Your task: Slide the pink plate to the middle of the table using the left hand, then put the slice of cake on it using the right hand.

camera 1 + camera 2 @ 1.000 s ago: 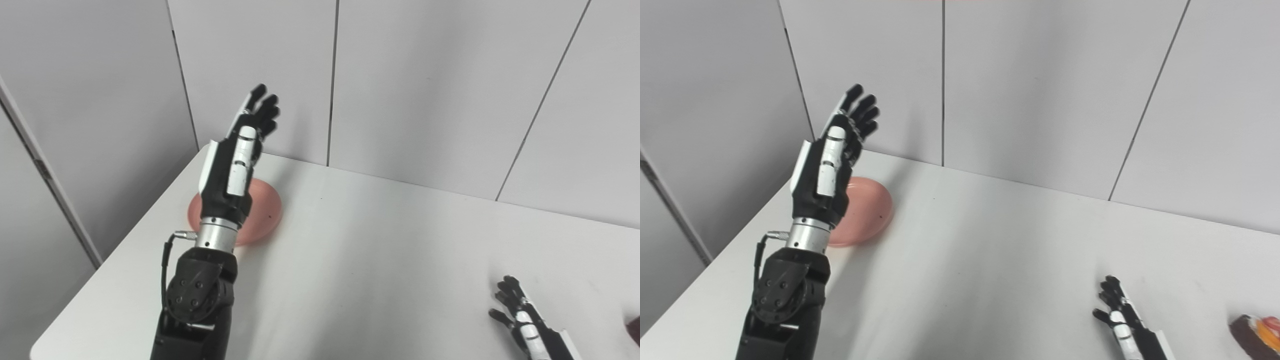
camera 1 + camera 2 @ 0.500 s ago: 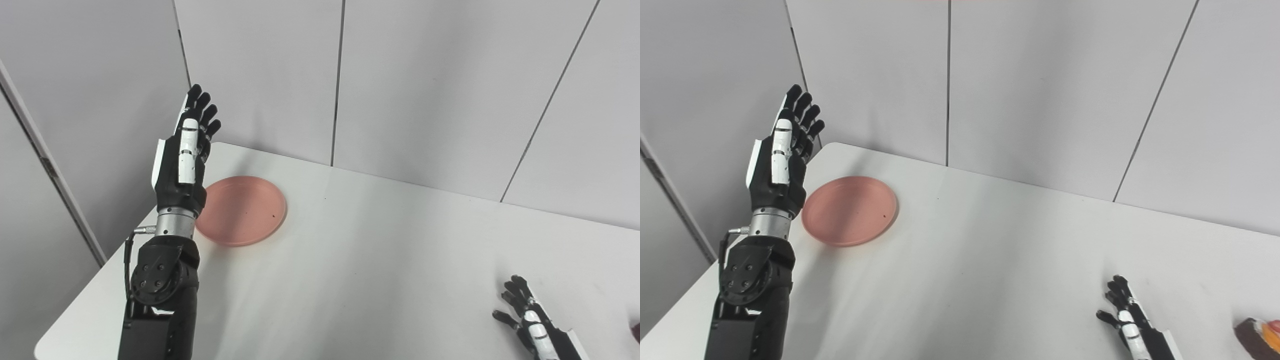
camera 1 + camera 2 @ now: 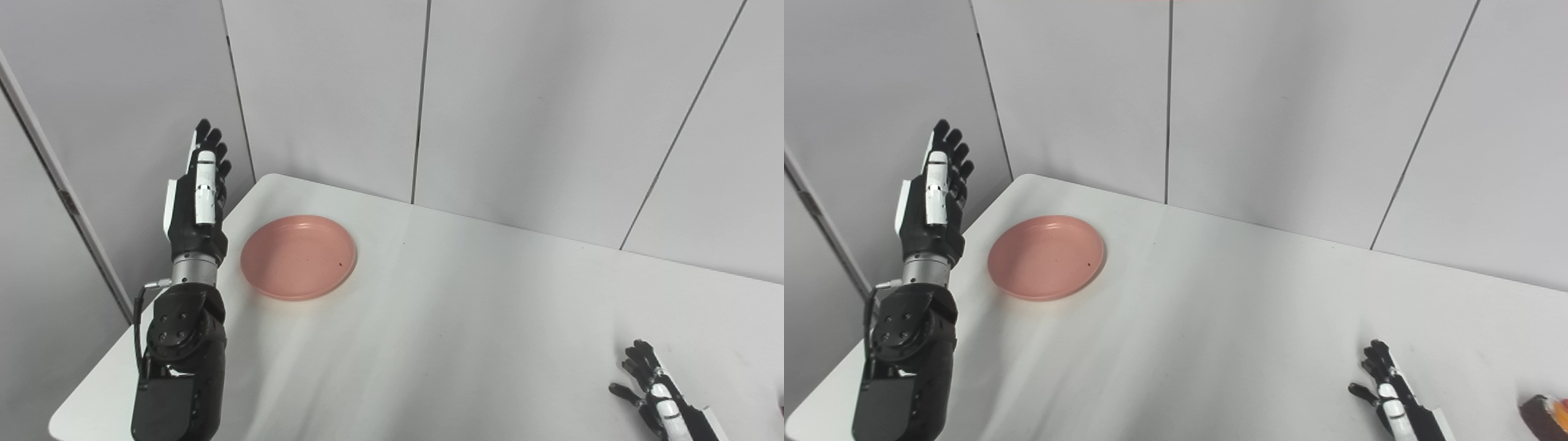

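The pink plate (image 3: 299, 256) lies flat near the table's far left corner. My left hand (image 3: 197, 191) is raised upright just left of the plate, over the table's left edge, fingers straight and open, holding nothing and apart from the plate. At the near right my right hand (image 3: 1387, 386) rests low over the table with fingers spread, open. The slice of cake (image 3: 1545, 413), dark brown with an orange top, peeks in at the bottom right corner of the right eye view, to the right of that hand; most of it is cut off.
The white table (image 3: 465, 318) has its rounded far left corner near the plate and its left edge under my left forearm (image 3: 180, 361). Grey panel walls (image 3: 520, 92) stand close behind the table and along its left side.
My left hand has swung leftward from above the plate to beside it, uncovering the plate. The camera has shifted slightly. The right hand has hardly moved.
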Available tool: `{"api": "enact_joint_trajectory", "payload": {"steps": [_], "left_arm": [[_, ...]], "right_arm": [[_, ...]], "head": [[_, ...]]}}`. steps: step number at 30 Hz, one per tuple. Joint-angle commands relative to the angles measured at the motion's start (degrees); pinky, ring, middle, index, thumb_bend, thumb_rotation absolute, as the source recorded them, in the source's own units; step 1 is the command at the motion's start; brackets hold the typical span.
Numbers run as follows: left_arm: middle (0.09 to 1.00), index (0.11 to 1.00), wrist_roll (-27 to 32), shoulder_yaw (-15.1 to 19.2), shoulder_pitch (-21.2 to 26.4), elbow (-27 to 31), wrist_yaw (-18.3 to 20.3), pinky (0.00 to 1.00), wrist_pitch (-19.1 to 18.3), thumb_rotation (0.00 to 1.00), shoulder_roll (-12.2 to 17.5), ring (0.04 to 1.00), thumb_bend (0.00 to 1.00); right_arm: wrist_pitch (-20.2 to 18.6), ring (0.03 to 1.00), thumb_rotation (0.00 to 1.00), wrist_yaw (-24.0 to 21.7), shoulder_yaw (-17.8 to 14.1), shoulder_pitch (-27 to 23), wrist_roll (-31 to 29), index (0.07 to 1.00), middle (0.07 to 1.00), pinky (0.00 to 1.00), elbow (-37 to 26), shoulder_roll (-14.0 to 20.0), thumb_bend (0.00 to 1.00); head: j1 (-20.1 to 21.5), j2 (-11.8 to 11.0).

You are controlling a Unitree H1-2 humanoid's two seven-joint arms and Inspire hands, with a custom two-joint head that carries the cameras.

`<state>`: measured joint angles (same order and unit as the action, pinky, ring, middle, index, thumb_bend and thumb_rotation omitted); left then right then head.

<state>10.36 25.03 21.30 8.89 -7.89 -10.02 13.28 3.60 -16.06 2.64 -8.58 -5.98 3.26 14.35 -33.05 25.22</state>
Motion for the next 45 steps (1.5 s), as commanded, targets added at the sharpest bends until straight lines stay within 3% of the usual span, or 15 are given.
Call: {"api": "enact_joint_trajectory", "payload": {"steps": [1, 22, 45], "left_arm": [[1.0, 1.0, 0.52, 0.43, 2.24, 0.28, -0.93, 1.0, 0.7, 1.0, 1.57, 1.0, 0.34], [1.0, 1.0, 3.11, 1.67, 2.92, -11.41, -0.27, 1.0, 5.47, 1.0, 2.26, 1.0, 0.29], [1.0, 1.0, 2.97, 1.48, 3.21, -19.28, -0.65, 1.0, 7.85, 1.0, 4.08, 1.0, 0.29]], "right_arm": [[-0.64, 0.976, 1.0, -0.11, -0.72, 1.13, 0.56, 0.983, 0.977, 1.0, 1.73, 1.8, 0.26], [0.0, 0.987, 1.0, -1.23, -1.05, 0.72, -0.08, 0.994, 0.986, 1.0, 2.63, 2.23, 0.28], [-1.56, 0.982, 1.0, -0.56, -1.18, 0.77, 0.05, 0.985, 0.979, 1.0, 1.39, 1.77, 0.28]], "head": [[0.03, -0.01], [-1.16, 0.67], [-1.38, 1.46]]}}
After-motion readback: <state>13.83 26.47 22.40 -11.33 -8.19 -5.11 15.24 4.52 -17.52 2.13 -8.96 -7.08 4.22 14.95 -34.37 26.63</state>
